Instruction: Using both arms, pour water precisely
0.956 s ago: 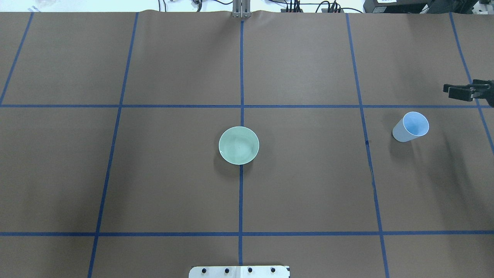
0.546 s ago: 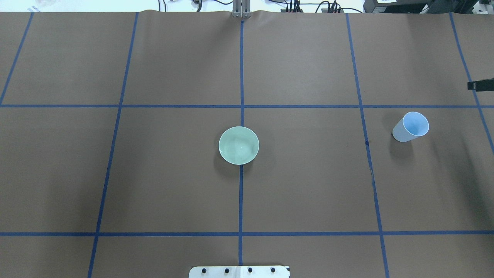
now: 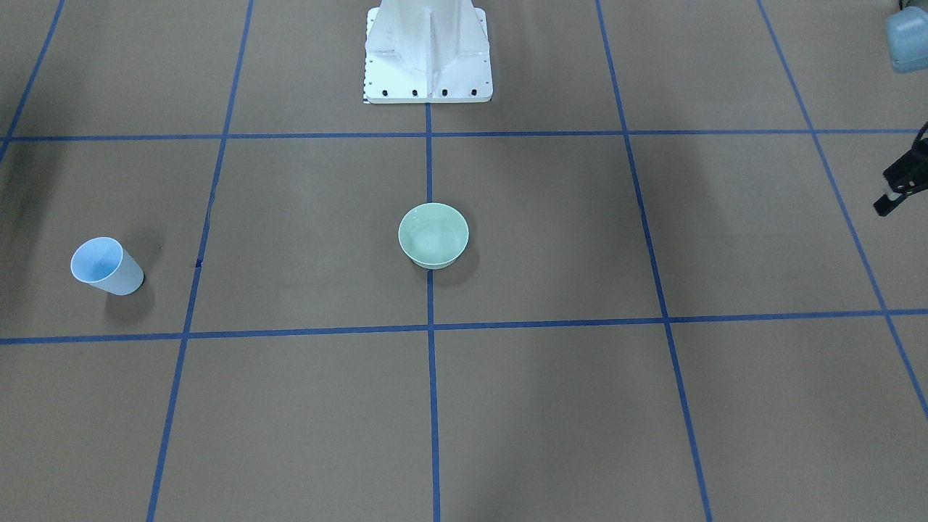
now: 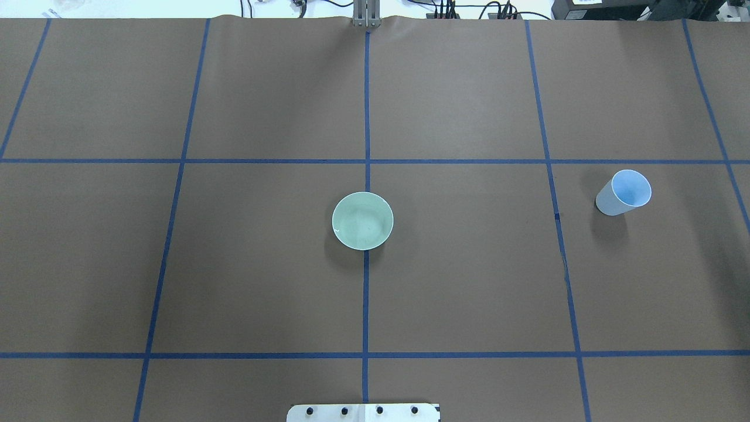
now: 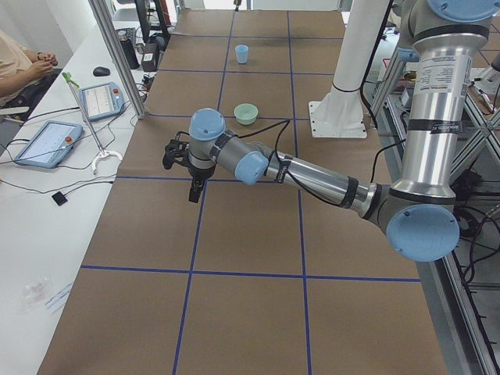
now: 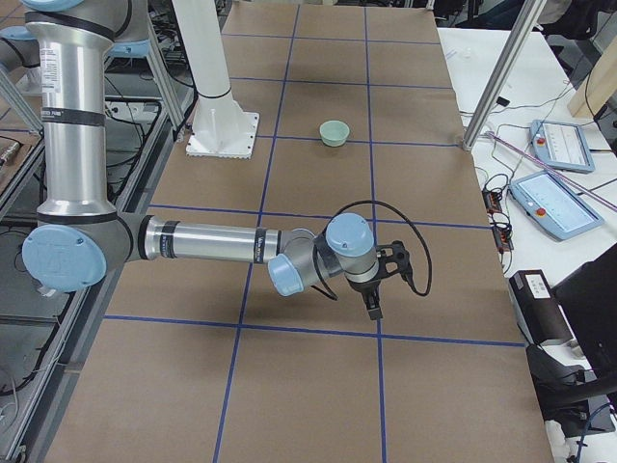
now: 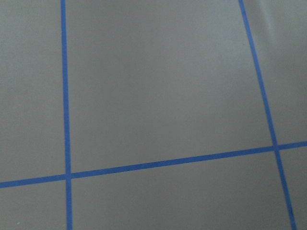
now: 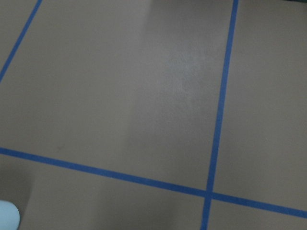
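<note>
Two grippers hang wide, reckoned overhead: the left gripper (image 3: 893,194) far at 9 o'clock of the bowl (image 4: 337,231), the right gripper (image 6: 378,289) beyond the upright cup (image 4: 609,205) at its 3 o'clock, so nearer it. Both have their fingers spread wide; the water (image 4: 363,221) seems a faint sheen inside the bowl.

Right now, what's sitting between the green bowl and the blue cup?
In the overhead view, only bare brown table and one blue tape line separate bowl and cup.

Left arm (image 5: 312,176) outstretched; left gripper (image 5: 187,176) above table (image 5: 250,242); jaws wide open.
</note>
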